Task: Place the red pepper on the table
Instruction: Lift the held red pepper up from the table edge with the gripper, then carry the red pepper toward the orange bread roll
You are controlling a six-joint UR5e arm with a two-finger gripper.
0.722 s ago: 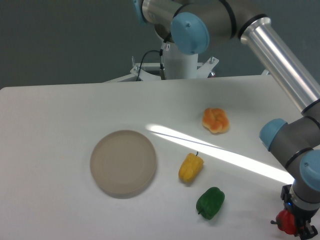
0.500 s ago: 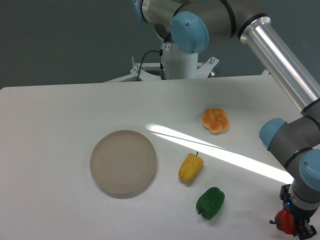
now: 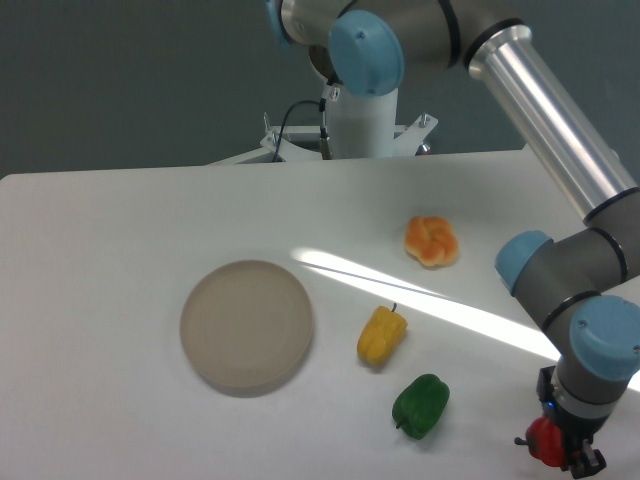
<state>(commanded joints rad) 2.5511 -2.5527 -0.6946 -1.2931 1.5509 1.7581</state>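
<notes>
Materials as I see them from the fixed camera. The table is matt white and smooth, with a bright streak of light across its right half. The round plate is matt beige-grey. The red pepper, near the table's lower right corner, looks glossy; the yellow pepper and green pepper have a smooth plastic-like sheen. The arm shows brushed metal tubing with smooth blue plastic caps.

Table: plate, two peppers, perhaps bread.
</notes>
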